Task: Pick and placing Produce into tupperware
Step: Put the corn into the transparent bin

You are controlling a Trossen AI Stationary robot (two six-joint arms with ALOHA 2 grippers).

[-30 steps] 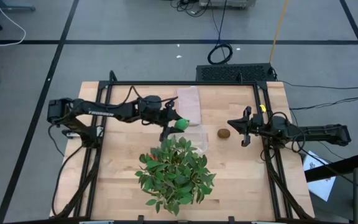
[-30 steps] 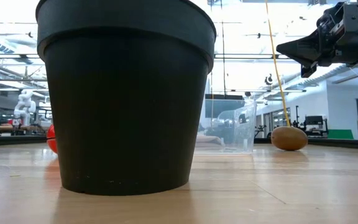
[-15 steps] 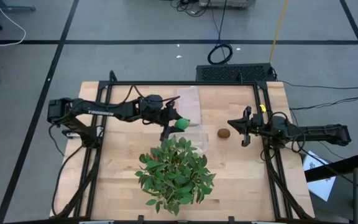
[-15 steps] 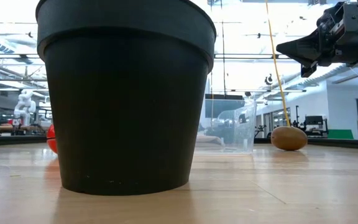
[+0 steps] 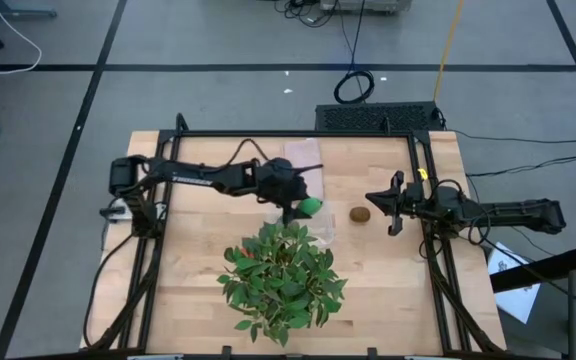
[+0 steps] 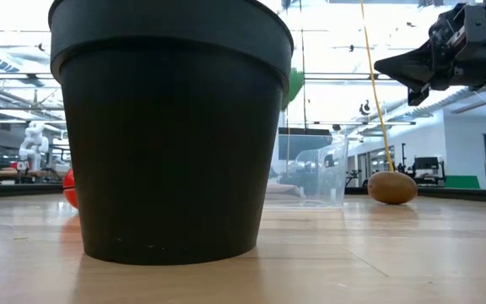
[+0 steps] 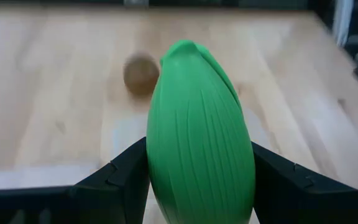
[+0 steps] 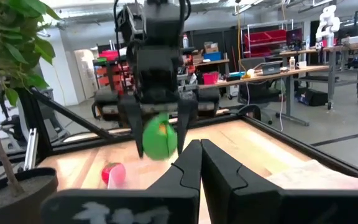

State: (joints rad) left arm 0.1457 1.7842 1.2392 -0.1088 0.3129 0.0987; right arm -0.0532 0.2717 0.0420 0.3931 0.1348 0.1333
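Note:
My left gripper point(image 5: 301, 205) is shut on the bright green oval point(image 5: 311, 207) and hovers over the far edge of the clear tupperware point(image 5: 320, 228), which sits on the table by the plant. The green oval also peeks past the pot rim in the low view point(image 6: 295, 84). The brown kiwi point(image 5: 360, 213) rests on the wood to the tub's right. My right gripper point(image 5: 370, 201) is shut, holds nothing, and hangs above the table just right of the kiwi. The small red piece point(image 6: 70, 187) lies on the table behind the pot; leaves partly hide it from above. My left gripper pinches the green oval across its middle point(image 7: 197, 155), one finger point(image 7: 120, 177) on each flank. Its ribbed tip sticks out past the fingertips. The right wrist view shows the fingers point(image 8: 132, 134) coming from above and pointing down. The piece is lifted clear of the table.
A big leafy plant point(image 5: 283, 275) in a black pot point(image 6: 171, 135) stands at the near middle, hard against the tub. A pinkish-beige folded cloth point(image 5: 305, 160) lies at the far middle. Black frame rails run along both sides of the table; bare wood lies to the near left and near right.
My left gripper has carried the green oval toward the table's right and slightly nearer, from beside the cloth to above the tub's far edge. It stays shut on the piece. The green now shows past the pot in the low view.

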